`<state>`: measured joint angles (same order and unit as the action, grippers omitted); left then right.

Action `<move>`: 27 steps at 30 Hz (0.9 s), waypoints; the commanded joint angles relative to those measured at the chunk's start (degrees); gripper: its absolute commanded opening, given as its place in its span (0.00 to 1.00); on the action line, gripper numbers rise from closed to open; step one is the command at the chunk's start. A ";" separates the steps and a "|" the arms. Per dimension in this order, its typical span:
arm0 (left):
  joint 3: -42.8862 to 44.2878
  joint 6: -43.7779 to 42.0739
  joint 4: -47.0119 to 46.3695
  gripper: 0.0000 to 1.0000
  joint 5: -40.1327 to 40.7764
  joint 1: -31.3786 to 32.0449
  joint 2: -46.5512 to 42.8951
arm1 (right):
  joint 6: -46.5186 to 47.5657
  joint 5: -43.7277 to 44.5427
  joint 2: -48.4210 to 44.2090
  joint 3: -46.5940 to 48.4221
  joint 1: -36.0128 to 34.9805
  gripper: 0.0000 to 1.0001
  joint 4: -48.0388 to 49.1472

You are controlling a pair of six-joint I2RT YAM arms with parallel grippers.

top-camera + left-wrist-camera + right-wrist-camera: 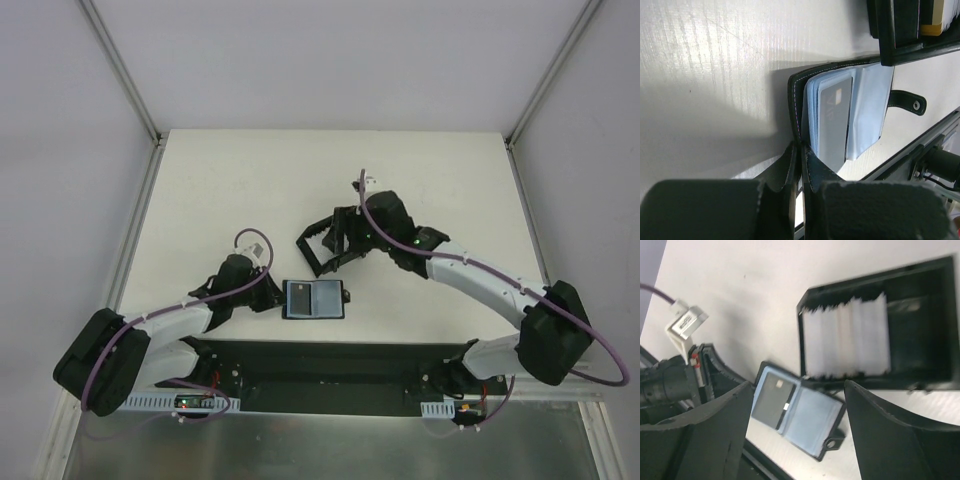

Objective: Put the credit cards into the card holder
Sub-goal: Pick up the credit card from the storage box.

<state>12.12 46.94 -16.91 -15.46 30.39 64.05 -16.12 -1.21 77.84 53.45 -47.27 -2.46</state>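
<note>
We see the black walled tray point(920, 315) lying just far of the open black folding card holder point(815, 422), its left edge clamped by our left gripper point(801, 155), while our right gripper point(797, 387), jaws spread and empty, hovers over the tray's pale whitish credit cards point(847, 337).

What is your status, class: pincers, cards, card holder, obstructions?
Left pincer shut on card holder edge, holder open flat. Right pincer open, empty, by tray. One card seated in holder; credit cards stacked in tray. No obstruction seen.

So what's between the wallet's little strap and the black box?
Only bare table lies between the strap and the box; the left wrist view shows it.
</note>
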 commanded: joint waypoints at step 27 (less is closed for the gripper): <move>3.96 -4.13 4.87 0.00 1.58 0.37 5.03 | 18.76 -13.90 26.56 23.80 12.37 1.00 -15.65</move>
<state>15.42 45.36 -15.57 -15.55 30.39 67.53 1.69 -12.84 102.26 74.17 -35.03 -18.63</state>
